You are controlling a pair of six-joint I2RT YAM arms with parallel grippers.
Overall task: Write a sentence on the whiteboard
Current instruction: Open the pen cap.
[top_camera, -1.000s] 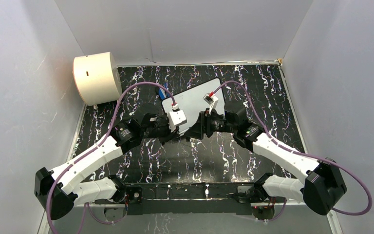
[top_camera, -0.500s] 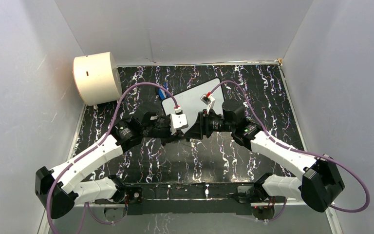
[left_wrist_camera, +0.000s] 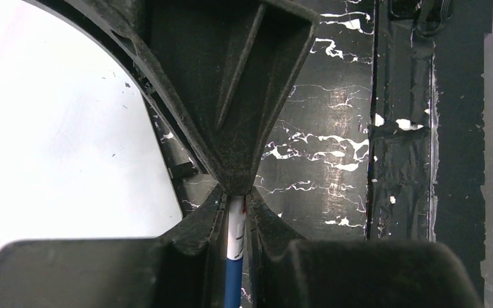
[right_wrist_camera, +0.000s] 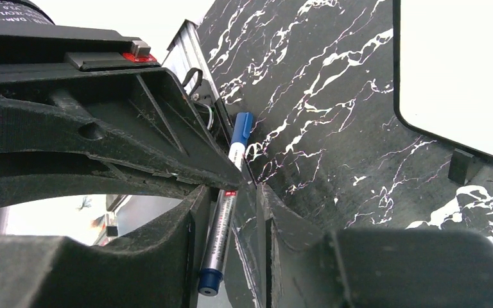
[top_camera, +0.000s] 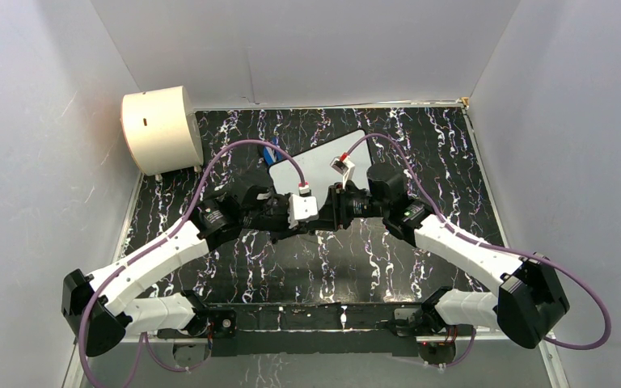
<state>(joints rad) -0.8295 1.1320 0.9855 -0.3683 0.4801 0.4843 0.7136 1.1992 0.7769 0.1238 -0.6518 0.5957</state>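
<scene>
The whiteboard (top_camera: 323, 160) lies tilted on the black marbled table, beyond both grippers. No blue lettering shows on the parts of it that I see; it also shows in the left wrist view (left_wrist_camera: 51, 128) and the right wrist view (right_wrist_camera: 462, 70). My left gripper (top_camera: 314, 213) (left_wrist_camera: 235, 205) is shut on a marker pen (left_wrist_camera: 234, 234) with a white and blue body. My right gripper (top_camera: 328, 212) (right_wrist_camera: 228, 205) meets it tip to tip. Its jaws stand apart around the marker's silver barrel (right_wrist_camera: 221, 231), with a gap on one side. The marker's blue cap (right_wrist_camera: 241, 127) points away.
A cream cylindrical drum (top_camera: 160, 129) stands at the back left. A small blue object (top_camera: 270, 153) lies by the whiteboard's left edge. A small black block (right_wrist_camera: 463, 165) sits near the board's corner. Grey walls enclose the table.
Both grippers have drawn together over the table just in front of the whiteboard; the left one moved right. They now meet tip to tip around the marker.
</scene>
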